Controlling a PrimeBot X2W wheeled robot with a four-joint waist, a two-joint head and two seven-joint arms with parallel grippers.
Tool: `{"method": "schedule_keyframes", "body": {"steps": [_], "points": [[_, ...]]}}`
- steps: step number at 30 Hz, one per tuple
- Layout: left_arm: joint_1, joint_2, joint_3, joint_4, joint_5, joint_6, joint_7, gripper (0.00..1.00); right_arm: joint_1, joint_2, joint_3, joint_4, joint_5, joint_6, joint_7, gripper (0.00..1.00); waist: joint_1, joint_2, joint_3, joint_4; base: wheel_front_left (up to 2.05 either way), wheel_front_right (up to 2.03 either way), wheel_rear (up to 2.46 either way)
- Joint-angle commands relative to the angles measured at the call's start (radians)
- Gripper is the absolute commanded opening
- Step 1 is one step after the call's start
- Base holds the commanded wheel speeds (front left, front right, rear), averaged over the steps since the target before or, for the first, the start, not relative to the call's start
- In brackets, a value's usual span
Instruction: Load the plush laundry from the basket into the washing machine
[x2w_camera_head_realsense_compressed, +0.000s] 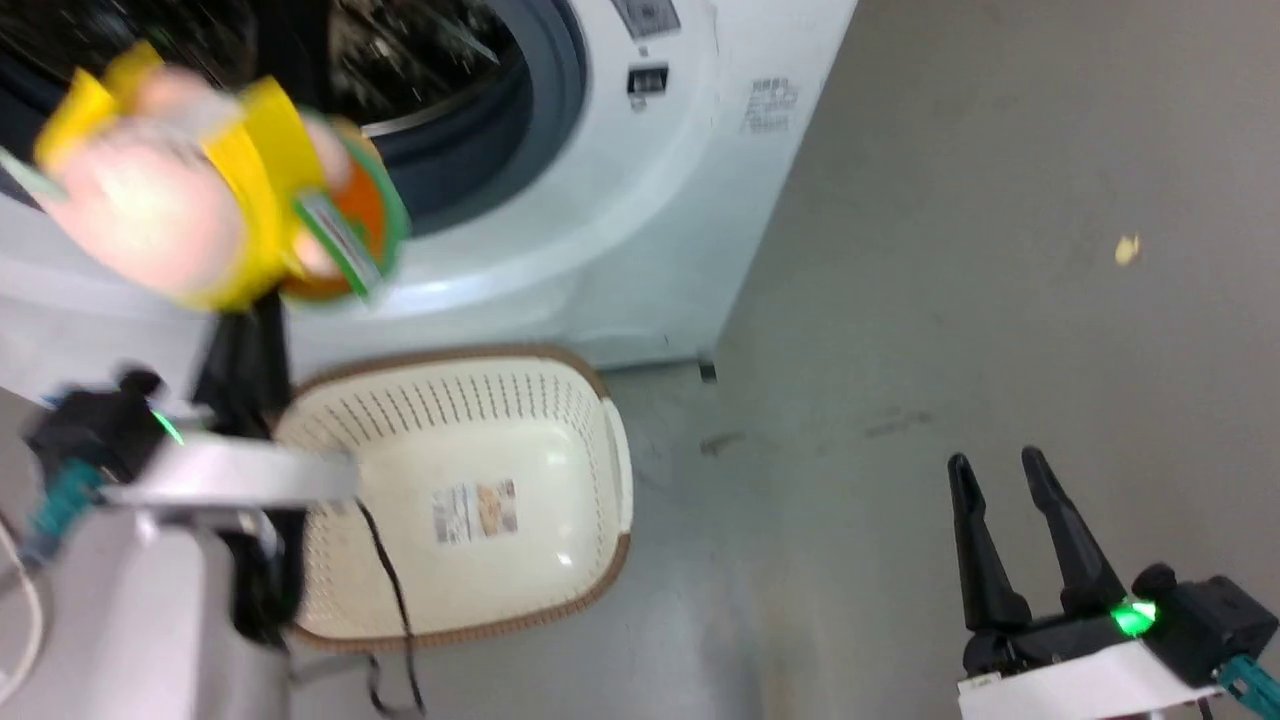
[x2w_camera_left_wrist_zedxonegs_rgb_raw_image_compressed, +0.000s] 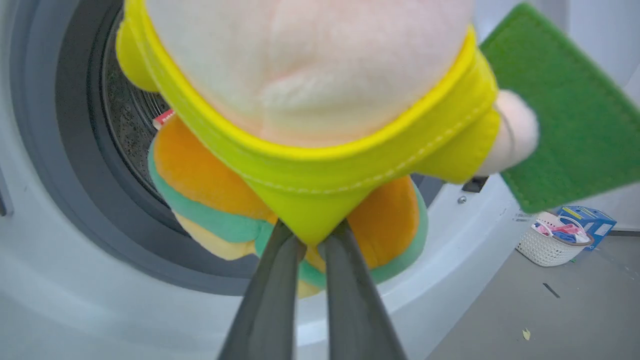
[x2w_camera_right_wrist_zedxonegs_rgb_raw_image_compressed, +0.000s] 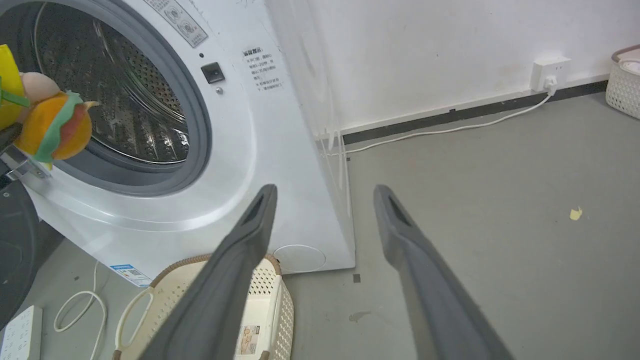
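- My left end effector is pinched narrow on a fold of yellow fabric of the soft plush toy with pale pink head, yellow body and green-edged orange base. Right end effector stands wide, holding nothing.
- Toy hangs just in front of the porthole of the large white front-loading washing machine, above the cream perforated plastic basket with brown rim. It's not yet in the steel drum.
- My read on handling: light, squashy, floppy. A thin fabric pinch may slip; a grip across the body looks safer.
- Room: grey floor, white wall socket, small white basket further off.
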Motion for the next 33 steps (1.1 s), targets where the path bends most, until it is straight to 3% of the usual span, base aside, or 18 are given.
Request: {"method": "schedule_keyframes", "body": {"steps": [1, 7, 15, 20, 26, 33], "points": [[-0.046, 0.019, 0.013, 0.005, 0.004, -0.002, -0.005, 0.00, -0.018, 0.000, 0.005, -0.007, 0.001, 0.001, -0.005, 1.00, -0.0001, 0.0000, 0.076, -0.030, 0.00, 0.00, 0.00], [-0.260, 0.119, 0.040, 0.089, 0.004, -0.004, 0.059, 0.00, -0.059, 0.000, 0.018, -0.024, 0.026, 0.001, -0.005, 1.00, -0.0001, 0.0000, 0.197, -0.083, 0.00, 0.00, 0.00], [-0.578, 0.289, 0.005, 0.225, 0.000, -0.010, 0.258, 0.00, -0.108, 0.000, 0.040, -0.029, 0.121, 0.001, -0.005, 1.00, -0.0001, 0.0000, 0.329, -0.139, 0.00, 0.00, 0.00], [-0.765, 0.362, -0.036, 0.345, 0.025, -0.011, 0.391, 0.00, -0.136, 0.000, 0.064, -0.028, 0.144, 0.001, -0.005, 1.00, -0.0001, 0.0000, 0.387, -0.169, 0.00, 0.00, 0.00], [-0.946, 0.409, -0.078, 0.494, 0.067, -0.004, 0.480, 0.00, -0.163, 0.000, 0.086, -0.027, 0.168, 0.001, -0.005, 1.00, -0.0001, 0.0000, 0.431, -0.197, 0.00, 0.00, 0.00], [-1.042, 0.423, -0.112, 0.633, 0.099, 0.016, 0.524, 0.00, -0.170, 0.000, 0.096, -0.026, 0.180, 0.001, -0.005, 1.00, -0.0001, 0.0000, 0.450, -0.209, 0.00, 0.00, 0.00]]}}
